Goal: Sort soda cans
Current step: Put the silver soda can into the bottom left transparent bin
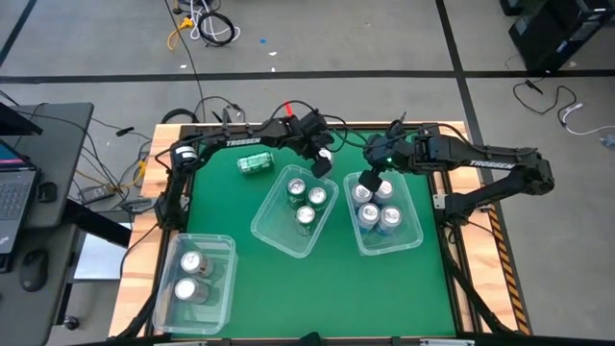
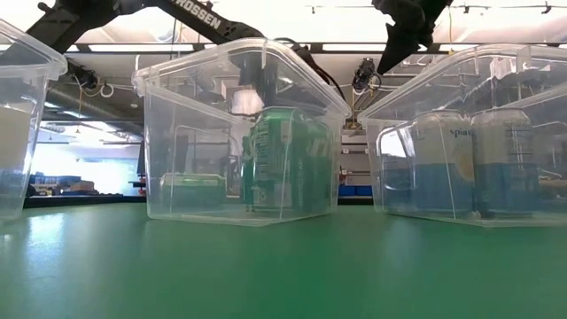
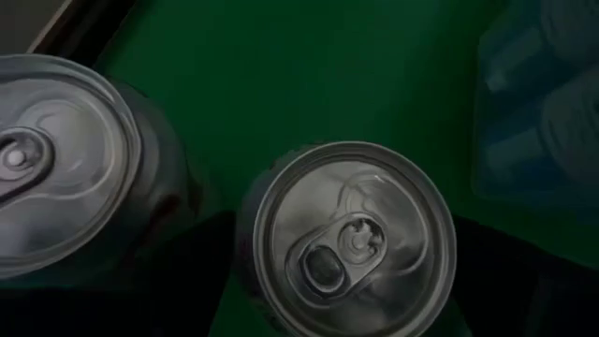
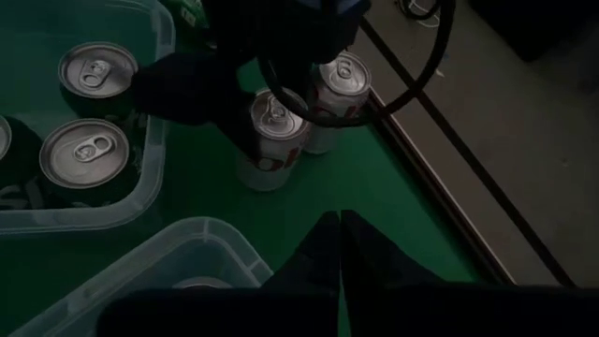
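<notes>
Left gripper (image 1: 322, 165) astride silver-white can (image 4: 271, 140).

Green worktop (image 1: 250, 288): three clear plastic bins, near-left corner (image 1: 224, 288), centre (image 1: 271, 228), right (image 1: 411, 213). Beyond left edge: possibly a laptop (image 1: 12, 187); floor cables (image 1: 204, 24).
</notes>
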Tool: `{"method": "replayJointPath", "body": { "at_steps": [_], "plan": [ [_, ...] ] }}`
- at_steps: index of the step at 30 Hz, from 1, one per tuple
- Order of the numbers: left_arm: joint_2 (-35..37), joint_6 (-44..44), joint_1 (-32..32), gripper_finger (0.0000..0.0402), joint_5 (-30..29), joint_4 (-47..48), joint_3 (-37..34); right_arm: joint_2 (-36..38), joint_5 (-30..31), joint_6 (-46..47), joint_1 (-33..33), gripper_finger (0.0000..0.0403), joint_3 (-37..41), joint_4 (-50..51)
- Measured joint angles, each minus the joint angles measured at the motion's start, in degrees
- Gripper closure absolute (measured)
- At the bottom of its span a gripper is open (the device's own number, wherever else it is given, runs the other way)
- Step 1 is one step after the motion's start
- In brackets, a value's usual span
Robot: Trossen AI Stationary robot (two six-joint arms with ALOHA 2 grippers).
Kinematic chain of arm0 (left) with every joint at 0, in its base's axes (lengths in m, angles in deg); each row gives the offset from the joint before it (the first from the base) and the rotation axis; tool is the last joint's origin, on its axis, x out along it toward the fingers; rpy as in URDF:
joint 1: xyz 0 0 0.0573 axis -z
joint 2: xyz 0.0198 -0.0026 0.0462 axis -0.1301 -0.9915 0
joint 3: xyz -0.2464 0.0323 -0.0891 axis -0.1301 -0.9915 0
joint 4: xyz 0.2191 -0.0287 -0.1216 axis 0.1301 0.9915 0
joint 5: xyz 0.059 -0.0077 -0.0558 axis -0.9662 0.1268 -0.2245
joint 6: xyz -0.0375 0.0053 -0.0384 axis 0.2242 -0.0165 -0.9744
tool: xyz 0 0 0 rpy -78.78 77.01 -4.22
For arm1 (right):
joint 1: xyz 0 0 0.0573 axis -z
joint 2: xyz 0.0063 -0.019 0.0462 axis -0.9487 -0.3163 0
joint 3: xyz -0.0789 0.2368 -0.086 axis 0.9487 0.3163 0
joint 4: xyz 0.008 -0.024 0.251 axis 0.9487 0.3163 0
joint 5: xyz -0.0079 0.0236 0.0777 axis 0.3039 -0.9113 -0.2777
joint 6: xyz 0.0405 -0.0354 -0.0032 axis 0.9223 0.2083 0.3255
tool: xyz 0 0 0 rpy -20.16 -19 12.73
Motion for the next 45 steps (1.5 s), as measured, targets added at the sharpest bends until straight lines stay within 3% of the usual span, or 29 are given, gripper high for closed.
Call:
{"method": "replayJointPath", "body": {
  "at_steps": [9, 17, 27, 32, 39, 45],
  "plan": [
    [0.1, 0.2, 0.2, 0.0107, -0.6, -0.9, -0.4, 0.0, 0.0, 0.0, 0.0, 0.0402, 0.0, 0.0],
    [-0.1, 1.5, 0.2, 0.0107, -2.0, 0.5, 1.8, 0.0, 0.0, -0.2, 0.0, 0.0402, 0.0, 0.0],
    [-0.2, 2.9, 0.1, 0.0107, -2.0, 3.8, 11.9, 0.0, 0.0, -0.2, 0.0, 0.0402, 0.0, 0.0],
    [-0.2, 5.4, 0.1, 0.0107, -1.8, 11.0, 20.0, 0.0, 0.0, -0.2, 0.0, 0.0402, 0.0, 0.0],
    [0.2, 11.9, 1.0, 0.0107, -5.3, 30.4, 33.4, 0.0, 0.0, -0.6, 0.0, 0.0402, 0.0, 0.0],
    [7.1, 12.0, 2.9, 0.0107, -5.8, 33.2, 33.4, 0.0, 0.0, -1.6, 0.0, 0.0402, 0.0, 0.0]
  ]
}}
